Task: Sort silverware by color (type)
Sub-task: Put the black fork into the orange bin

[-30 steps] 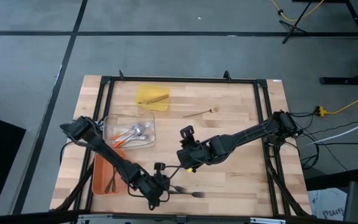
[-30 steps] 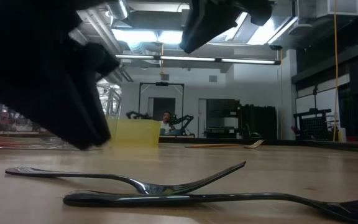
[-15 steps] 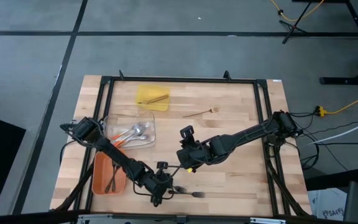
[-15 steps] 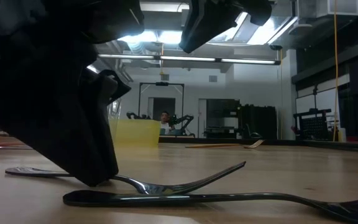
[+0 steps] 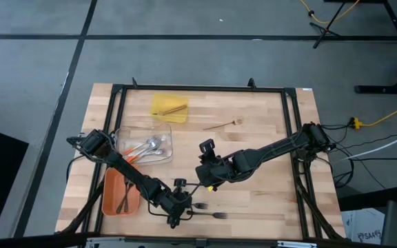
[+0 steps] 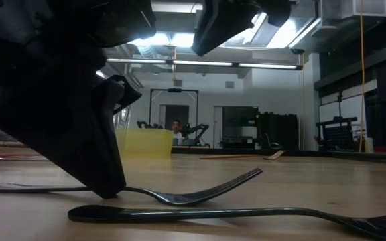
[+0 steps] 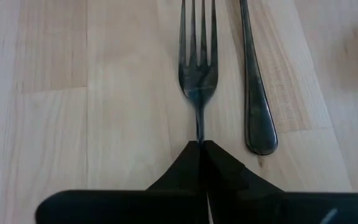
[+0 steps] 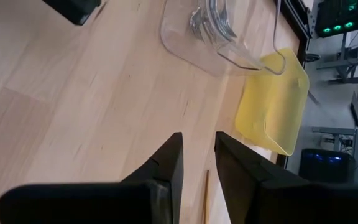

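A dark fork [image 5: 219, 215] lies near the table's front edge, and my left gripper [image 7: 201, 148] is shut on it. A second dark utensil [image 5: 212, 215] lies beside it, flat on the wood, its handle [image 7: 253, 81] showing in the left wrist view. My right gripper [image 8: 197, 140] hangs above the table's middle [image 5: 209, 180], open, with nothing between its fingers. A wooden utensil [image 5: 222, 125] lies flat toward the far side. My left gripper pinches the fork's thin stem [image 7: 198, 132] just behind the tines, between its two fingertips. The fingers slant down from the table's left, in line with the fork. The fork rests on the table, its handle [image 6: 25, 189] flat and its tines [image 6: 240, 181] curving up.
A yellow tray [image 5: 169, 107] with wooden utensils stands at the back. A clear tray [image 5: 147, 147] holds silver utensils with orange handles. An orange tray [image 5: 121, 193] at the front left holds dark forks. Bare wood lies on the table's right side.
My left gripper has come down and a little toward the table's right onto the dark fork. Since then the fork has slid slightly along the table, its handle end going toward the left edge.
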### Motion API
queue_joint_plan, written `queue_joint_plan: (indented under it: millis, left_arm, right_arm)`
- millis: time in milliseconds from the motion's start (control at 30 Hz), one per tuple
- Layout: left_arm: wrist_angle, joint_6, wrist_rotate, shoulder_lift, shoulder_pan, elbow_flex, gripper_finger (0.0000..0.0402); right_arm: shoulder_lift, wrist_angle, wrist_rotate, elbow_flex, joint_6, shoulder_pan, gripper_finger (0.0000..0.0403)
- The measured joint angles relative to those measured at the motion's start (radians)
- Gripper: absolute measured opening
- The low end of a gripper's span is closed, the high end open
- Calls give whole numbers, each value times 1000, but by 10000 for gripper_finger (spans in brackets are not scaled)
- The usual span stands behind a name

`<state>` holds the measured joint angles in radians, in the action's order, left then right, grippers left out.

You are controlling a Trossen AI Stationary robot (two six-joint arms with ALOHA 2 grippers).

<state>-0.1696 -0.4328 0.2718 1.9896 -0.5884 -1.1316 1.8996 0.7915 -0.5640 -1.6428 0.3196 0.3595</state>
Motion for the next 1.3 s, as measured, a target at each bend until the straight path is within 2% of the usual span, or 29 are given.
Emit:
queue_joint_plan:
  millis: [400, 1033, 1300]
  left_arm:
    - [-16, -16, -7, -23, -3, 4, 2]
    - [-6, -223, -80, -38, -32, 4, 0]
    - [-35, -293, 2, -114, -56, 0, 0]
  right_arm:
    - [0, -24, 0, 0, 3, 0, 85]
    - [0, 29, -4, 0, 7, 0, 85]
    - [0, 37, -21, 1, 7, 0, 85]
